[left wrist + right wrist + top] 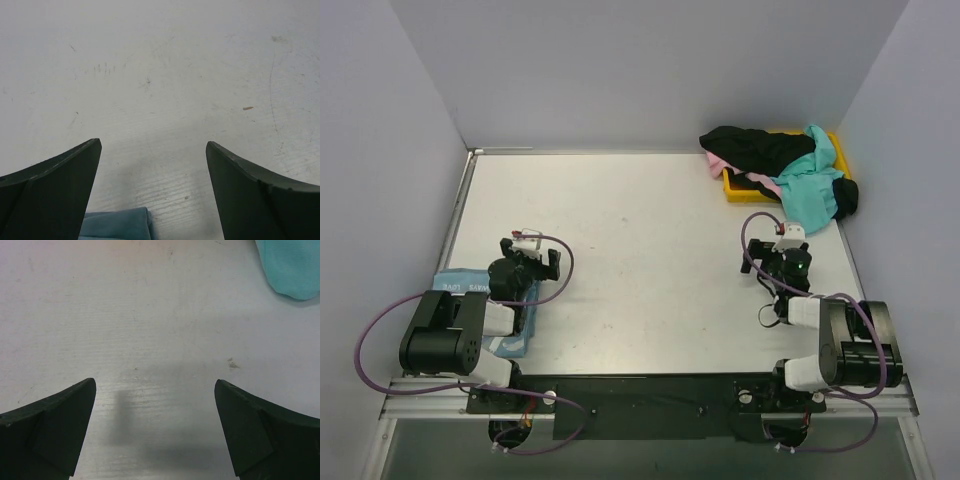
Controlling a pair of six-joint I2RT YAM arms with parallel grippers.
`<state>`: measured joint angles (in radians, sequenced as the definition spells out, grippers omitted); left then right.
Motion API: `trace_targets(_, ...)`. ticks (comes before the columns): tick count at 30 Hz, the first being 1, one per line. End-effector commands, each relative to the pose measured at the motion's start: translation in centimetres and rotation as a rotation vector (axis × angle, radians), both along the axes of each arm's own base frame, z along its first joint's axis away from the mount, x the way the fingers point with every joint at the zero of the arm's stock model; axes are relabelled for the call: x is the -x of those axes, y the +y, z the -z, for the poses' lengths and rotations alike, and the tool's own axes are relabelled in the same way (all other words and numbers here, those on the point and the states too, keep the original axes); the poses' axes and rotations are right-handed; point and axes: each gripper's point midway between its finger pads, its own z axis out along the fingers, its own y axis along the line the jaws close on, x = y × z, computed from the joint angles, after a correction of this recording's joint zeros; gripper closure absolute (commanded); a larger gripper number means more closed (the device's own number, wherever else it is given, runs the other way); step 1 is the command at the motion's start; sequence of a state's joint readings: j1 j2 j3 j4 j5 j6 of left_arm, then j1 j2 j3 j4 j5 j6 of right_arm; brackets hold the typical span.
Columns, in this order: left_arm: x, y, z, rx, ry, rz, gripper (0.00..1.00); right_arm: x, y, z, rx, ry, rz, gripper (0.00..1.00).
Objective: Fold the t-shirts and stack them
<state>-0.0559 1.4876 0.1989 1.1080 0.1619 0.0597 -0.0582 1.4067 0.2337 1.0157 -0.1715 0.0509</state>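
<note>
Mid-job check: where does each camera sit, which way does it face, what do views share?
Top external: above, behind the bases, looking down at the table; both arms, left claw, right claw.
Left wrist: on left arm, facing table; own open fingers, light blue t-shirt edge.
Right wrist: on right arm, facing table; own open fingers, teal t-shirt.
Shared: top external shows both shirts.

On the yellow tray [733, 188] I see a black shirt [760, 148], a teal shirt [810, 190] and a pink shirt [717, 163]; well apart from the tray, a light blue shirt [460, 283] carries white lettering.
</note>
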Motion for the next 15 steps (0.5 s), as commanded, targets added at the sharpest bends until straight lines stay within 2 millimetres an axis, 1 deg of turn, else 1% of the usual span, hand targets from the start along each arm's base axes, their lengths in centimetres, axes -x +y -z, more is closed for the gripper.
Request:
trace_targets(1,-1.2,-0.1,-2.2,0.018,-0.075,0.006,0.03,-1.6,-0.6,-3.5,0.006,0.001,0.039,0.00)
trace_targets(2,-1.2,0.0,-2.2,0.017,-0.075,0.006,0.03,-2.0,-0.7,-5.0,0.005,0.006,0.039,0.00)
trace_targets(3,-1.2,-0.1,-2.3,0.018,-0.076,0.006,0.03,-2.0,-0.4,-5.8,-0.028,0.008,0.045,0.00)
trace_targets(4,-1.2,-0.1,-2.0,0.016,-0.060,0.007,0.03,-2.3,-0.3,-7.7,-0.047,0.011,0.048,0.00)
trace_targets(5,-1.2,-0.1,-2.1,0.016,-0.062,0.004,0.03,-2.5,0.2,-9.5,-0.073,-0.005,0.035,0.00)
trace_targets(6,-1.2,-0.1,-2.5,0.019,-0.078,0.004,0.03,-2.9,0.3,-11.3,-0.084,0.021,0.032,0.00)
trace_targets(7,-1.7,0.0,-4.3,0.027,-0.108,0.002,0.03,-4.0,0.4,-14.2,-0.098,-0.011,0.038,0.00)
trace_targets(8,-1.1,0.1,-4.0,0.026,-0.028,-0.001,0.03,-3.6,0.4,-14.1,-0.112,0.058,0.051,0.00)
trace_targets(9,-2.6,-0.2,-7.0,0.025,-0.056,0.012,0.03,-5.0,0.2,-17.1,-0.123,0.028,0.068,0.00)
trace_targets(10,-2.4,-0.4,-7.4,0.025,-0.002,0.024,0.03,-4.6,0.2,-16.5,-0.135,0.096,0.080,0.00)
trace_targets(11,-3.6,-0.6,-10.8,0.041,-0.054,0.021,0.03,-6.0,0.1,-18.3,-0.140,0.096,0.092,0.00)
trace_targets(12,-4.3,-0.4,-13.7,0.057,-0.080,0.001,0.03,-6.2,0.1,-18.2,-0.158,0.132,0.109,0.02)
trace_targets(13,-4.4,-0.5,-14.7,0.092,-0.065,-0.008,0.03,-8.0,-0.3,-19.4,-0.166,0.125,0.134,0.03)
trace_targets(14,-5.2,-0.6,-17.5,0.094,-0.110,-0.006,0.03,-8.7,-0.6,-19.1,-0.195,0.146,0.178,0.05)
trace_targets(15,-5.3,-0.7,-17.5,0.092,-0.089,-0.005,0.03,-10.7,-0.9,-19.4,-0.212,0.148,0.200,0.10)
